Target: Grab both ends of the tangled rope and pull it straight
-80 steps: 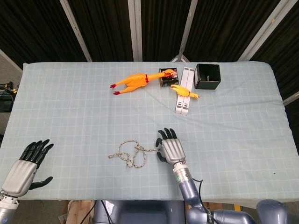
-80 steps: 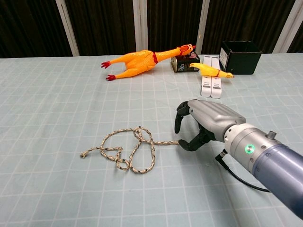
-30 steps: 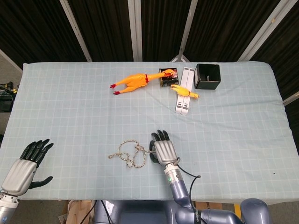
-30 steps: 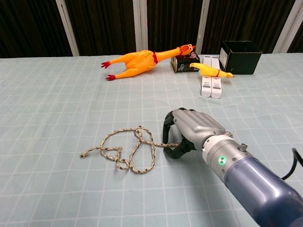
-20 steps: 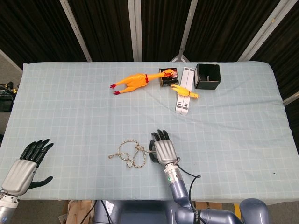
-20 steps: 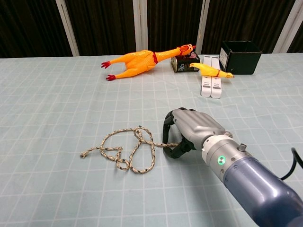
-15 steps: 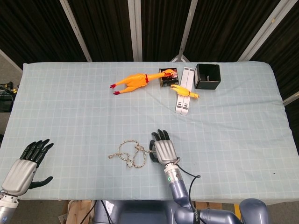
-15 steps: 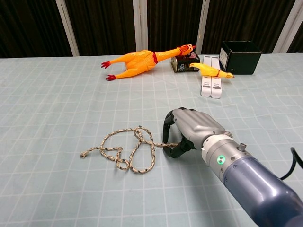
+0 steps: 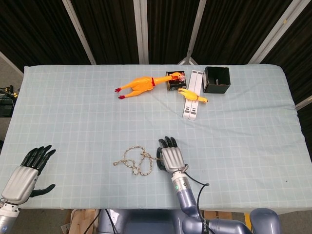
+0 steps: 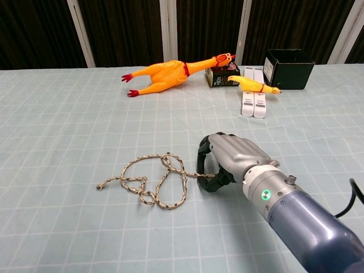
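Observation:
The tangled rope (image 9: 134, 162) lies in loose loops on the pale checked tablecloth near the front edge, also seen in the chest view (image 10: 149, 181). My right hand (image 9: 171, 157) sits palm down over the rope's right end. In the chest view my right hand (image 10: 233, 156) has its fingers curled down toward the thumb, and the rope's end runs in between them, pinched. The rope's left end (image 10: 100, 185) lies free on the cloth. My left hand (image 9: 24, 173) hovers at the front left corner, fingers spread, holding nothing, far from the rope.
At the back lie a large rubber chicken (image 9: 139, 87), a small dark box (image 9: 176, 80), a small rubber chicken (image 9: 192, 95) across two white bars (image 9: 195, 78), and an open black box (image 9: 216, 79). The table's front edge runs just below both hands.
My right hand slid left from beside the rope's right end onto it, then curled its fingers down around the end. The left hand and the rope's loops stayed put.

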Controlling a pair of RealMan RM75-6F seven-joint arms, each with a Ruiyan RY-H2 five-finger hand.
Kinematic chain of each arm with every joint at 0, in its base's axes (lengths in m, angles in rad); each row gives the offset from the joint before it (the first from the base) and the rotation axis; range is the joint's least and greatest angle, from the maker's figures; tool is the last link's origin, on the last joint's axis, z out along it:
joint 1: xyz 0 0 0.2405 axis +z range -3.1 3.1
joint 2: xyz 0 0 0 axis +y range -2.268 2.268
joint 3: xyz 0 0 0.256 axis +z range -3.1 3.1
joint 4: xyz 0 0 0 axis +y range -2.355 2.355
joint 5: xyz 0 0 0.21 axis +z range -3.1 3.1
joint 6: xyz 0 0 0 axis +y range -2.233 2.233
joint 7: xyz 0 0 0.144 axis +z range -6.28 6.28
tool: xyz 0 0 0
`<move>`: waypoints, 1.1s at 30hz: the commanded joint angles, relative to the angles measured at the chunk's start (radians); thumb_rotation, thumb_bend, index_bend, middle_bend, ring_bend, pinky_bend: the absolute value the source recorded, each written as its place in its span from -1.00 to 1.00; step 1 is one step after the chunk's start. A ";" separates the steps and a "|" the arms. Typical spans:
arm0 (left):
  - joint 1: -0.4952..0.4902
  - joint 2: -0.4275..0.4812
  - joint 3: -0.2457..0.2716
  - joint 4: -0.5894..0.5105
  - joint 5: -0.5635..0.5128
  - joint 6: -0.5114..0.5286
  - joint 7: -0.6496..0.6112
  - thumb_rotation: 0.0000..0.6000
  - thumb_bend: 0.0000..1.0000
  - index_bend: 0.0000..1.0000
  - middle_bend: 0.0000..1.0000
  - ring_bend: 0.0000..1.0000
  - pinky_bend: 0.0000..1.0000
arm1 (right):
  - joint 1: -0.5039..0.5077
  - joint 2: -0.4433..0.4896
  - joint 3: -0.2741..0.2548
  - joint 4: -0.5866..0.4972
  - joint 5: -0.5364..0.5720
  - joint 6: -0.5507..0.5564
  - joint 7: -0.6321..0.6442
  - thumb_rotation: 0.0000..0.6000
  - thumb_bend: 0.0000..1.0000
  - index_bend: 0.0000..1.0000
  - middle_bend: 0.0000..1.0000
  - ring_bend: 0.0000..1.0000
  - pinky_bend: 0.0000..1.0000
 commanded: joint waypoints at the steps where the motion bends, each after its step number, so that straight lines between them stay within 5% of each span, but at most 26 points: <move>1: 0.000 0.000 0.000 0.000 0.000 0.000 -0.001 1.00 -0.77 -0.83 -1.00 -1.00 -1.00 | 0.000 0.002 0.001 -0.006 -0.001 0.002 -0.002 1.00 -0.11 0.22 -0.57 -1.00 -1.00; 21: -0.006 0.000 0.005 -0.018 -0.010 -0.028 0.016 1.00 -0.77 -0.83 -1.00 -1.00 -1.00 | -0.027 0.102 -0.002 -0.147 -0.008 0.046 -0.025 1.00 -0.09 0.27 -0.56 -1.00 -1.00; 33: -0.093 -0.029 -0.032 -0.178 -0.114 -0.216 0.204 1.00 -0.73 -0.62 -1.00 -1.00 -1.00 | -0.049 0.172 -0.038 -0.259 -0.029 0.066 -0.028 1.00 -0.09 0.30 -0.55 -1.00 -1.00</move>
